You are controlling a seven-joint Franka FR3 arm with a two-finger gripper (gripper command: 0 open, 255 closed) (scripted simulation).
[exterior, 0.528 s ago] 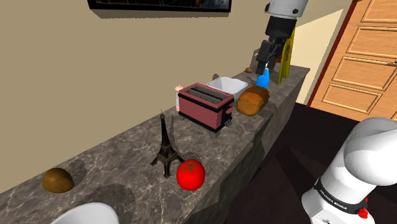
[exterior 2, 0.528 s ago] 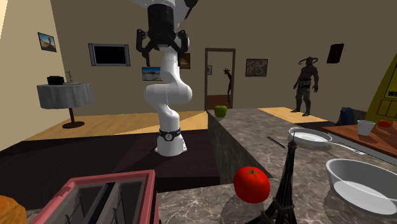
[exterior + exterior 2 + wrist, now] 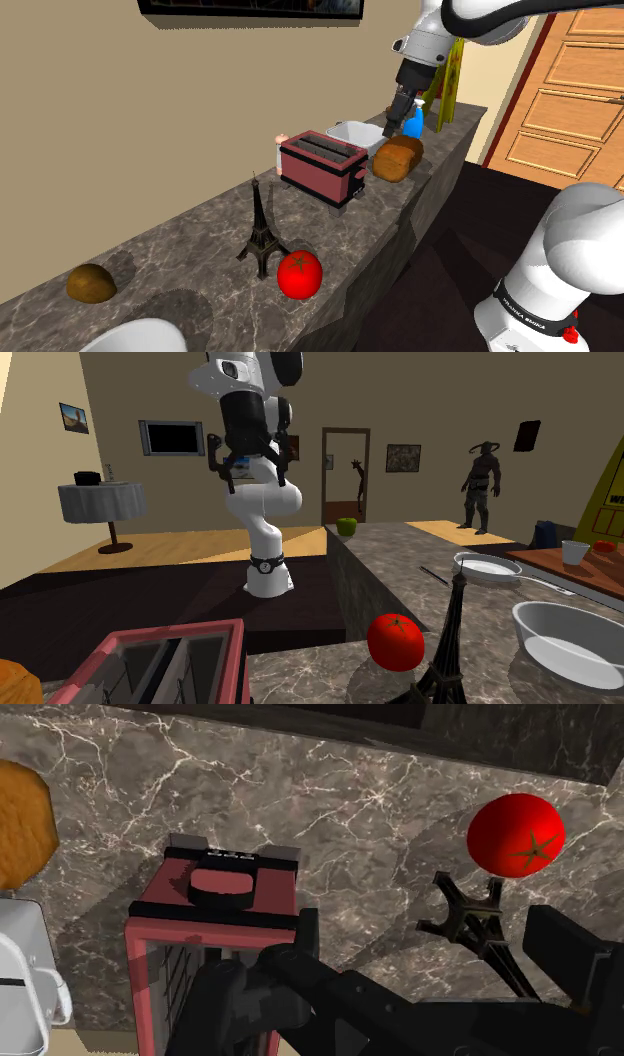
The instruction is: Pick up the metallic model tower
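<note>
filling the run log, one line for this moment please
stage: pre-grasp | pincer: open, empty, above counter | tower: upright beside tomato, not held

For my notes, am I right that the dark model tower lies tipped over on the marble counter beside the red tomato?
Not quite: the shoulder view shows the model tower standing upright, not tipped over. It is on the marble counter beside the red tomato, as you say.
</note>
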